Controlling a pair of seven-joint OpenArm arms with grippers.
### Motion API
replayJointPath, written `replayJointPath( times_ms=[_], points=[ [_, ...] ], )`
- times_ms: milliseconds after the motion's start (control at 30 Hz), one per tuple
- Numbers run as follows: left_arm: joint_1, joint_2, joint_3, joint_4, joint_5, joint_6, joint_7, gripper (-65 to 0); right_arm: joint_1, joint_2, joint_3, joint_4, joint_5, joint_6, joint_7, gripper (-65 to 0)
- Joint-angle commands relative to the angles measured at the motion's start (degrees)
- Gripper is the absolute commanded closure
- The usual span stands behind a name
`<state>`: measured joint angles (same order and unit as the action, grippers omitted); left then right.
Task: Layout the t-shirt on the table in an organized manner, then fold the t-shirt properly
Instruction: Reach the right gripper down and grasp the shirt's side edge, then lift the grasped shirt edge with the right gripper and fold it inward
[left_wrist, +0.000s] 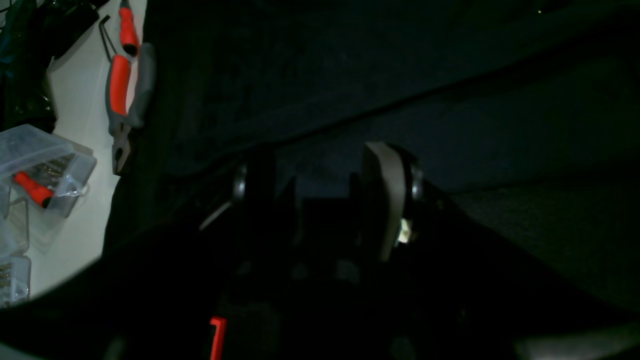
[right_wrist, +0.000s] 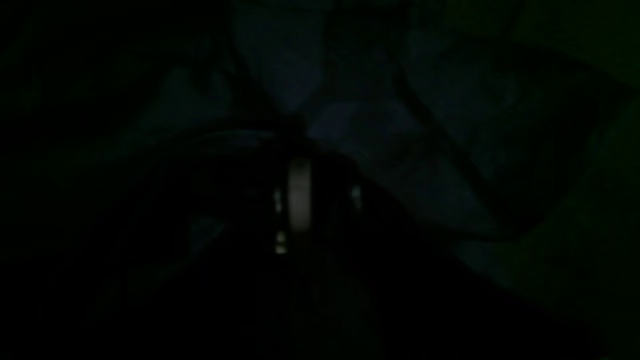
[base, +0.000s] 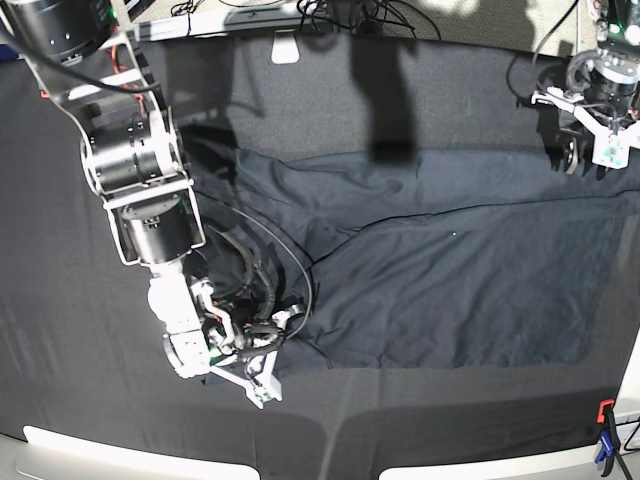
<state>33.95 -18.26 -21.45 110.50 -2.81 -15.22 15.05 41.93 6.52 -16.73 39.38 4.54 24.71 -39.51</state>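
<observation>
1. Black creased cloth covers the table (base: 60, 330) from edge to edge in the base view, with a white rim showing along the near edge and one red-and-blue clamp (base: 605, 440) at the near right corner.
2. One t-shirt (base: 450, 290) lies on it, dark charcoal and slightly shiny, spread over the middle and right of the surface.
3. Its long axis runs left to right in the base view. The wider, flatter part lies toward the right; toward the left it narrows into bunched folds. Which end is the collar cannot be told.
4. A raised crease crosses the shirt from the upper right down toward the left.
5. Two arms are in view. The right gripper (base: 262, 372) sits low at the shirt's near left corner, right against the bunched cloth.
6. In the dark right wrist view its fingers (right_wrist: 300, 200) appear drawn close together, with folds of cloth just ahead; whether cloth is pinched between them cannot be told.
7. The left gripper (base: 592, 140) hangs at the far right, above the shirt's far edge, its fingers (left_wrist: 382, 200) partly open with nothing between them.
8. Beside the table in the left wrist view lie one pair of red-handled pliers (left_wrist: 125, 90) and clear plastic boxes (left_wrist: 40, 165) on a white surface.
</observation>
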Motion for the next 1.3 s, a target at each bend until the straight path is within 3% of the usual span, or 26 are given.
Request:
replayJointPath(
  times_ms=[0, 200, 367, 567, 633, 833, 867, 967, 1133, 1267],
  points=[
    [0.2, -0.7, -0.5, 1.1, -0.3, 0.4, -1.4, -26.2, 2.5, 0.0, 0.2, 0.9, 0.0, 0.3, 1.4, -1.2],
    [0.2, -0.7, -0.5, 1.1, -0.3, 0.4, -1.4, -26.2, 2.5, 0.0, 0.2, 3.3, -3.9, 0.2, 6.2, 0.0],
    [0.2, -0.7, -0.5, 1.1, -0.3, 0.4, -1.4, -26.2, 2.5, 0.0, 0.2, 6.6, -6.1, -5.9, 8.0, 0.0],
    [0.2, -0.7, -0.5, 1.1, -0.3, 0.4, -1.4, -26.2, 2.3, 0.0, 0.2, 6.8, -5.4, -6.1, 6.8, 0.0],
    [0.2, -0.7, -0.5, 1.1, -0.3, 0.4, -1.4, -26.2, 2.3, 0.0, 0.2, 6.8, -3.8, -4.2, 4.7, 0.0],
    [0.1, -0.7, -0.5, 1.1, -0.3, 0.4, -1.4, -26.2, -0.3, 0.2, 0.2, 10.8, 0.6, 10.1, -0.5, 0.0],
    [0.2, -0.7, -0.5, 1.1, -0.3, 0.4, -1.4, -26.2, -1.6, 0.5, 0.2, 13.3, 0.7, 11.1, -0.5, 0.0],
    [0.1, -0.7, -0.5, 1.1, -0.3, 0.4, -1.4, -26.2, -6.7, 1.2, 0.2, 22.9, 1.0, 11.2, -3.2, 0.0],
    [0.0, -0.7, -0.5, 1.1, -0.3, 0.4, -1.4, -26.2, -16.0, 2.9, 0.2, 39.3, 8.1, 11.3, -10.6, 0.0],
    [0.0, -0.7, -0.5, 1.1, -0.3, 0.4, -1.4, -26.2, -23.2, 3.0, 0.2, 49.2, 9.5, 11.3, -12.3, 0.0]
  ],
)
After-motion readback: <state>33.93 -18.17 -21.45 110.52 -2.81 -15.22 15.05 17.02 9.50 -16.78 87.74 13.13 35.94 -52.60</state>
